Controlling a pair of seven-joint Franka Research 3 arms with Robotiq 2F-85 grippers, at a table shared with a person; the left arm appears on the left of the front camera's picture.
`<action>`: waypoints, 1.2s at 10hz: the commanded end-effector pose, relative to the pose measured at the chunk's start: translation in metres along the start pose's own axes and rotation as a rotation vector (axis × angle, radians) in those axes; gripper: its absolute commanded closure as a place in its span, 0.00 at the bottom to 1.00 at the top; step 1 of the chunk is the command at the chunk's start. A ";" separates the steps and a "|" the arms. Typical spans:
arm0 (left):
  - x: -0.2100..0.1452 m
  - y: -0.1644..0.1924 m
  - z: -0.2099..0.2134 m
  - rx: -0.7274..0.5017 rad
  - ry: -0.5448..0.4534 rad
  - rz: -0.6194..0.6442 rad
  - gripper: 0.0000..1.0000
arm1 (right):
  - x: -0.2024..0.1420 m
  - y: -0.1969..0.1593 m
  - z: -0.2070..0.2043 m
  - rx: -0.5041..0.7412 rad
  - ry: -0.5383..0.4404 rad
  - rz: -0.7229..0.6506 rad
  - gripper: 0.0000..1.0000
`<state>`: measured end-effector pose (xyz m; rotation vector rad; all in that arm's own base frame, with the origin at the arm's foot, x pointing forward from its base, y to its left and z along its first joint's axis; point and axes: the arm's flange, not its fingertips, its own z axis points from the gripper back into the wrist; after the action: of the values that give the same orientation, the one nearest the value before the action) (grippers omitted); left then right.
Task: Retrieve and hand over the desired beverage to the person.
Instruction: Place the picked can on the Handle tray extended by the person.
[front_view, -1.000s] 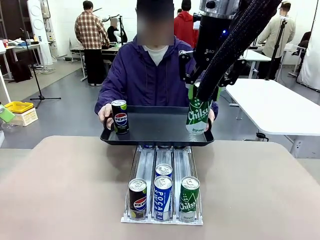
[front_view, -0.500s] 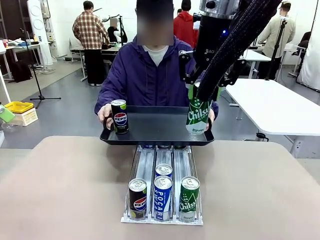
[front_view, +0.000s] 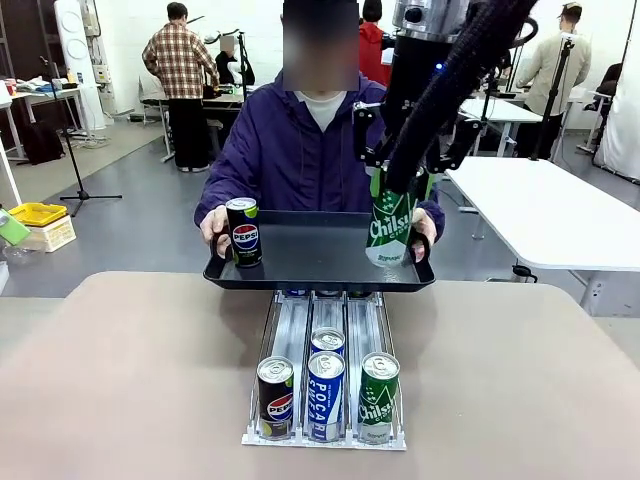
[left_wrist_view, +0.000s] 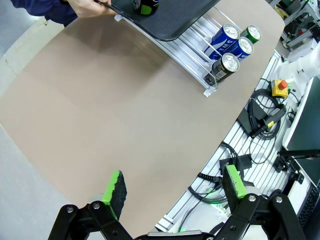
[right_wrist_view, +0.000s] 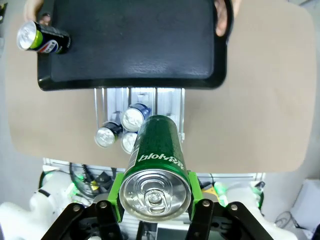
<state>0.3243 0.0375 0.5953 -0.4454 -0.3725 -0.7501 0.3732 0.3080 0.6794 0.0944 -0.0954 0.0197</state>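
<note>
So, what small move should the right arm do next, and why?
Probably move forward over the tray, then lower and open. The right gripper is shut on the green Chilsung can, upright just short of the black tray the person holds, not yet over it.

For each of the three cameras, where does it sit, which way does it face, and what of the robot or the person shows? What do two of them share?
Front view: between the arms, facing across the table at the person holding a tray; the right pincer grips a green can.
Left wrist view: high over the table edge, looking down past its own open left pincer.
Right wrist view: above the table, short of the tray, looking down the held green can; the person's thumbs show.
Shared: the Pepsi can on the tray and the can rack show in the front and right wrist views.
</note>
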 end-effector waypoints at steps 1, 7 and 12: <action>-0.001 0.001 0.002 -0.009 -0.003 -0.013 0.00 | 0.047 0.016 0.011 -0.003 0.030 -0.020 0.42; -0.001 0.001 0.002 -0.009 -0.003 -0.013 0.00 | 0.142 0.022 -0.047 -0.009 0.023 -0.061 0.42; -0.001 0.001 0.002 -0.009 -0.003 -0.013 0.00 | 0.172 0.026 -0.095 -0.027 0.050 -0.087 0.42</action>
<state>0.3243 0.0375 0.5954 -0.4454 -0.3723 -0.7501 0.5437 0.3372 0.5940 0.0959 -0.0233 -0.0404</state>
